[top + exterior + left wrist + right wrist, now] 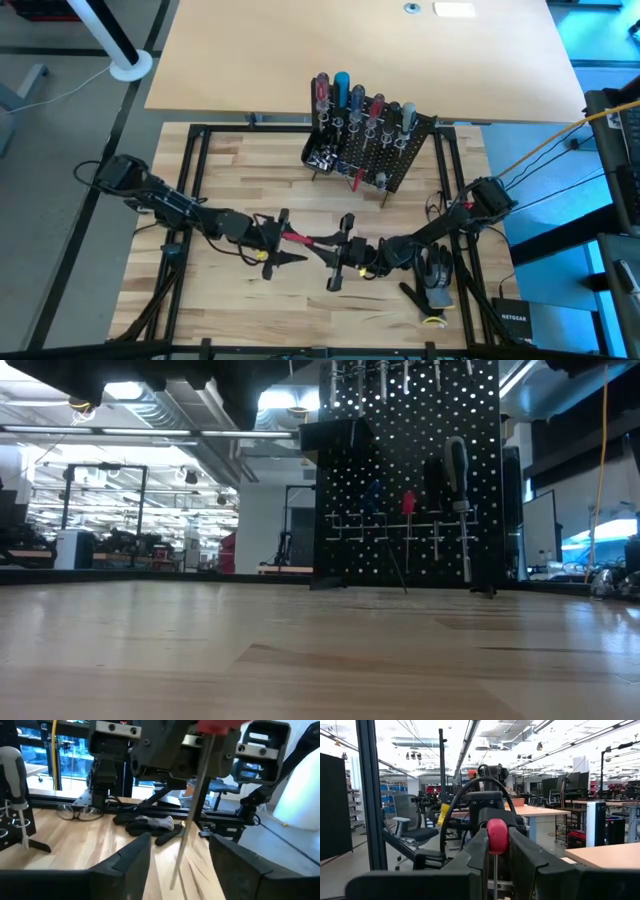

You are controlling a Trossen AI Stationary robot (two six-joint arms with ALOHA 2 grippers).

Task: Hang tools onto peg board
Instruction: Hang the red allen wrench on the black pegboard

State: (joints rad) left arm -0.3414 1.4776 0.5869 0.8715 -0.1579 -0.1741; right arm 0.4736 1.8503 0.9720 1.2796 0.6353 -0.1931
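A screwdriver with a red handle (pixel 308 240) hangs in the air between my two grippers, above the middle of the near half of the table. My right gripper (pixel 330 246) is shut on its handle. Its silver shaft (pixel 187 830) slants down back under my right gripper, and the fingers of my left gripper (pixel 180 860) stand open without touching it. The black peg board (pixel 372 145) stands upright at the far middle, with several red, blue and dark-handled tools hung in its rings. My right gripper pinches the screwdriver's red handle (pixel 496 836) between its two fingers, with the rounded butt end showing between them. The fingers come about level from the table's right. The screwdriver is lifted clear of the table, its shaft slanting down back under my right gripper.
A black-and-grey glove (pixel 435 275) lies on the table near the front right, under the right arm. A pair of clear glasses (pixel 75 812) lies on the table near the right arm's base. A black frame rail (pixel 190 200) borders the wooden top. Bare wood lies in front of the peg board (pixel 410 470).
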